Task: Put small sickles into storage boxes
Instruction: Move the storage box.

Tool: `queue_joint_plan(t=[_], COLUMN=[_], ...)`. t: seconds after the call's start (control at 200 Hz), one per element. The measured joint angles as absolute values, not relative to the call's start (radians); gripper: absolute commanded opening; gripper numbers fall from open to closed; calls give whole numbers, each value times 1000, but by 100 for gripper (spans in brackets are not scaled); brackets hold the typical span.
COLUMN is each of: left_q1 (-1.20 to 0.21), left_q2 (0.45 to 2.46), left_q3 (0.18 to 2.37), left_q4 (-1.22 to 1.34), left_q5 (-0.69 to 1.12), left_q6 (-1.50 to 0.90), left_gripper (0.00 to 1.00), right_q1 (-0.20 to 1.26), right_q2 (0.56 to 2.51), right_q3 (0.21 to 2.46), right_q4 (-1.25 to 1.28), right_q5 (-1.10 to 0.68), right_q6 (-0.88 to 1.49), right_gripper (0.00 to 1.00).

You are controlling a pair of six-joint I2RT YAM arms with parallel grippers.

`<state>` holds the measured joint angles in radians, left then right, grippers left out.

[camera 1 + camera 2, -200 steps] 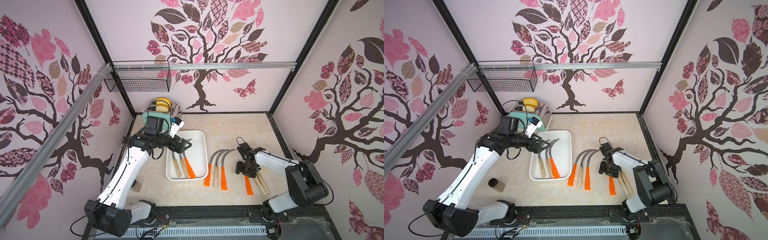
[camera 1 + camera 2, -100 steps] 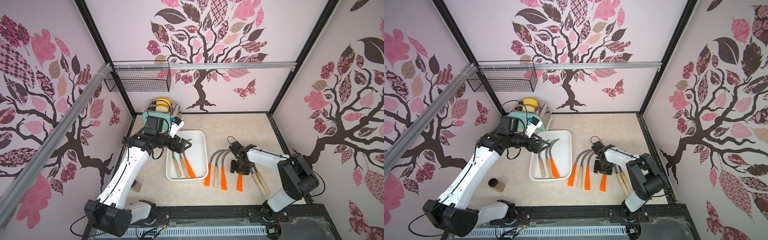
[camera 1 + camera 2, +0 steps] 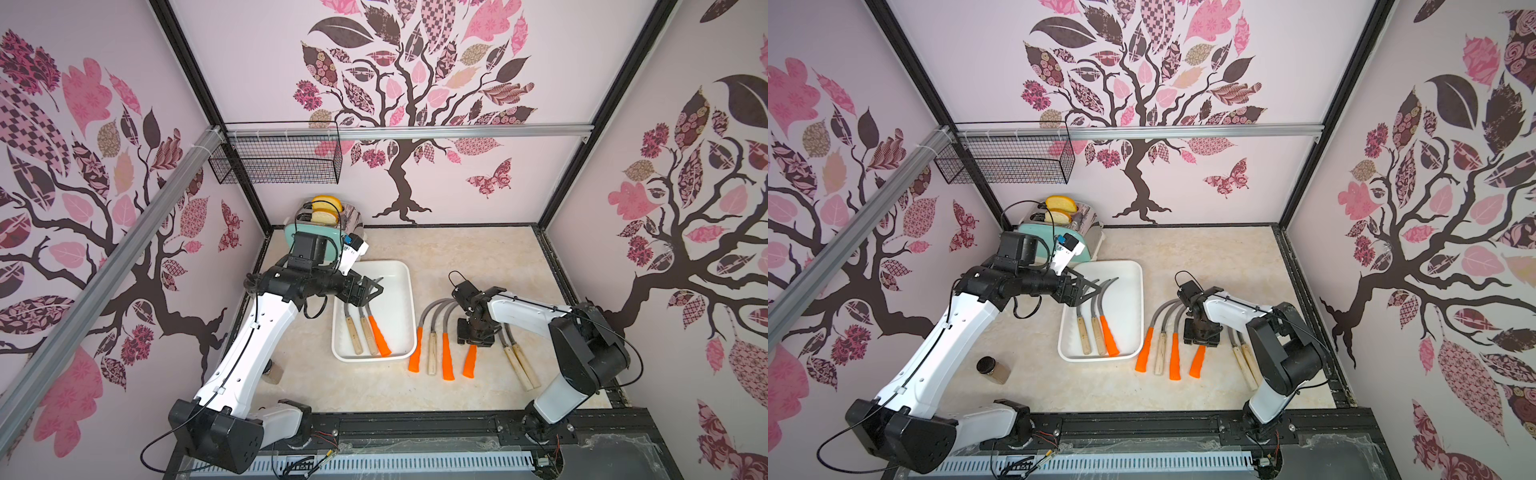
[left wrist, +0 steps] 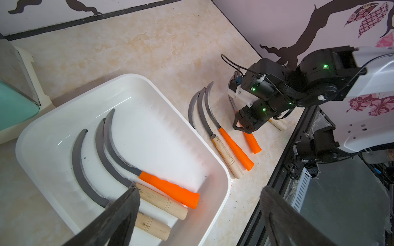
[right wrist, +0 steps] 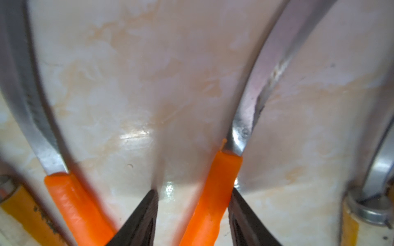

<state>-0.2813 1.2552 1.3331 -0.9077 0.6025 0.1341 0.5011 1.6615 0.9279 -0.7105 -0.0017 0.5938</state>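
The white storage box point(image 3: 395, 299) point(image 3: 1125, 299) point(image 4: 162, 136) holds three small sickles point(image 3: 376, 332) point(image 4: 168, 187), two with wooden handles and one with an orange handle. My left gripper point(image 3: 372, 289) point(image 3: 1096, 286) point(image 4: 199, 189) hovers open over its back-left part, holding nothing. On the table, my right gripper point(image 3: 473, 338) point(image 3: 1200, 338) point(image 5: 193, 190) is lowered over an orange-handled sickle point(image 3: 469, 365) point(image 3: 1197, 363) point(image 5: 221, 176). Its jaws straddle the handle: one pad touches it and a gap shows on the other side. Three more sickles point(image 3: 432, 349) lie between it and the box. Two wooden-handled ones point(image 3: 519, 365) lie to its right.
A mint toaster point(image 3: 328, 224) with bread slices stands behind the box at the back left. A small brown jar point(image 3: 994, 368) sits at the front left, by the left arm. A black wire basket point(image 3: 278, 162) hangs on the left back wall. A black rail borders the front edge.
My right gripper has slid left with the orange-handled sickle, away from the two wooden-handled ones, and its jaws have narrowed around the handle. The left arm has not moved.
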Motion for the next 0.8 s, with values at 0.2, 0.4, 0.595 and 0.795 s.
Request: queue_joint_plan(t=[0.2, 0.4, 0.595, 0.795], left_q1=[-281, -281, -281, -281], left_q2=[1255, 1255, 1255, 1255], left_q3=[1333, 1335, 1339, 1339], left_q4=[-908, -908, -907, -908], left_q5=[603, 603, 603, 603], left_q6=[133, 132, 132, 131], left_gripper=[92, 92, 92, 92], right_q1=[502, 502, 502, 510], right_q2=[1653, 1647, 1647, 1660], right_q3=[916, 909, 910, 926], right_q4=[-701, -693, -688, -690], right_q5=[0, -1, -13, -28], right_q6=[587, 580, 575, 563], right_gripper=[47, 39, 37, 37])
